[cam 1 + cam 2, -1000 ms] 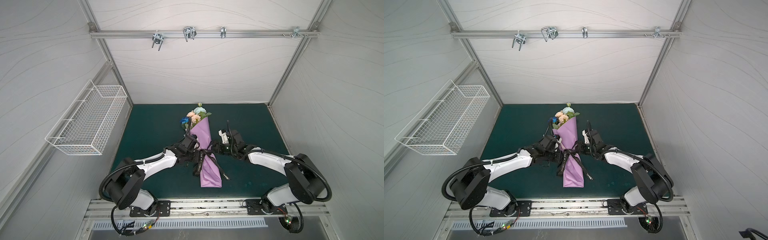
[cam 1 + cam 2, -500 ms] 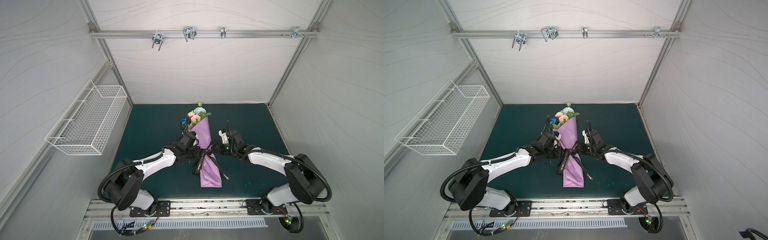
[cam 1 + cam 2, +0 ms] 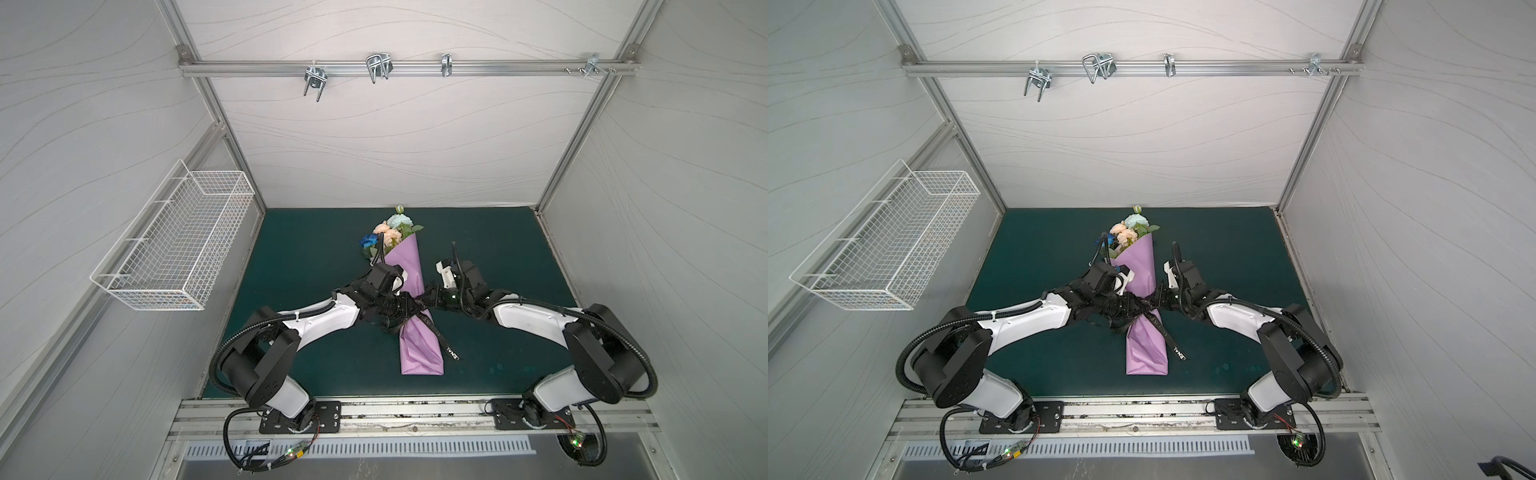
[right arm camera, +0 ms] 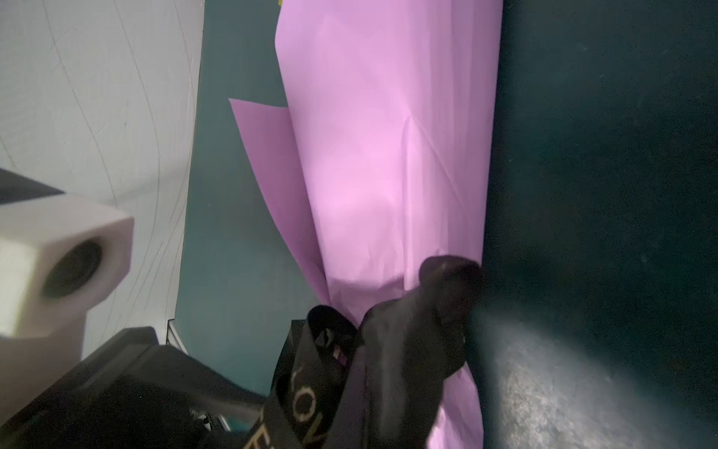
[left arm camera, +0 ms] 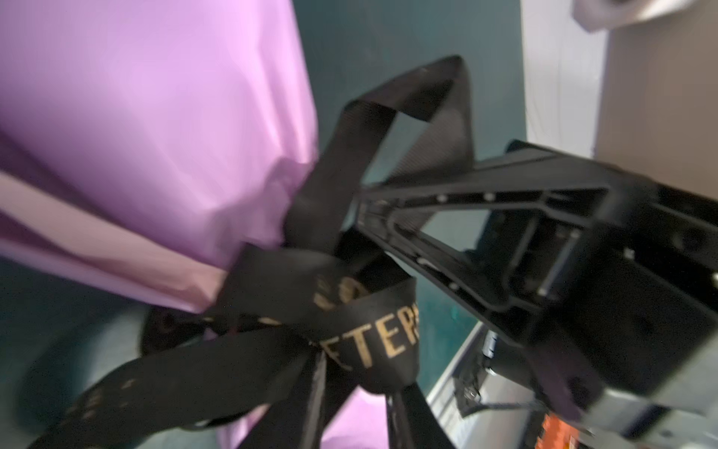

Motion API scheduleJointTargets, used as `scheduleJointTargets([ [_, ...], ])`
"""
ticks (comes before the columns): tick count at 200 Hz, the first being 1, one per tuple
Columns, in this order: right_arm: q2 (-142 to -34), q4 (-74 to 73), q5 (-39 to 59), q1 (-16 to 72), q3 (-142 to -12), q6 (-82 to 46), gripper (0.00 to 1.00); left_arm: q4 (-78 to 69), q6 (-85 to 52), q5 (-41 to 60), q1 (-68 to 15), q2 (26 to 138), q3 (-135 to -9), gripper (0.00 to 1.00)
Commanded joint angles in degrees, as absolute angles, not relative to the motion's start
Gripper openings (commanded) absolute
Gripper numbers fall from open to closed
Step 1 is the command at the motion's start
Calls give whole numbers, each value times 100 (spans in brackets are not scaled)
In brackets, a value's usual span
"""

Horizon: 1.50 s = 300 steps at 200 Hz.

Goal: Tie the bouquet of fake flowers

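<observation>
Your two arms lie low, elbows out, reaching in from 8 and 4 o'clock to meet at the wrap's waist. The left gripper (image 3: 410,309) sits against the knot of the one black lettered ribbon (image 3: 440,337); you cannot tell whether it pinches. The right gripper (image 3: 428,301) is closed tight on a ribbon strand. The single bouquet of fake flowers (image 3: 388,235), in one lilac paper cone (image 3: 409,266), lies mid-mat with its blooms at 12 o'clock. The dark green mat (image 3: 311,257) offers room at 9 and 3 o'clock. One white wire basket (image 3: 174,241) hangs at 9.

White panelled walls (image 3: 374,145), green mat (image 3: 311,257), wire basket (image 3: 174,245), rail (image 3: 415,67).
</observation>
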State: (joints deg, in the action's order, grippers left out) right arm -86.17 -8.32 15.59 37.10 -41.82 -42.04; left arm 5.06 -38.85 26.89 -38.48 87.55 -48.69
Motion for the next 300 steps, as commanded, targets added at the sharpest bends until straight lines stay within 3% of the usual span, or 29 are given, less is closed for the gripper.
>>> scheduleJointTargets([
  [1,-8676,-1019,1656,3698,-4096,-4168,0,905,-4007,3114,-3874,8619,-5089,25],
  [58,-8616,-1028,1694,3694,-4071,-4131,0,2370,-2754,752,-3874,7725,-5176,28],
  [118,-8558,-940,1669,3697,-4122,-4127,0,1678,-1122,814,-4302,7390,-4734,49],
  [190,-8608,-923,1693,3692,-4166,-4164,0,1166,-311,-248,-4884,7996,-4756,55],
  [242,-8619,-940,1716,3692,-4196,-4176,0,1119,-385,-729,-4904,8481,-4928,54],
  [300,-8655,-954,1751,3701,-4228,-4205,0,991,-557,-482,-4906,8666,-5159,34],
])
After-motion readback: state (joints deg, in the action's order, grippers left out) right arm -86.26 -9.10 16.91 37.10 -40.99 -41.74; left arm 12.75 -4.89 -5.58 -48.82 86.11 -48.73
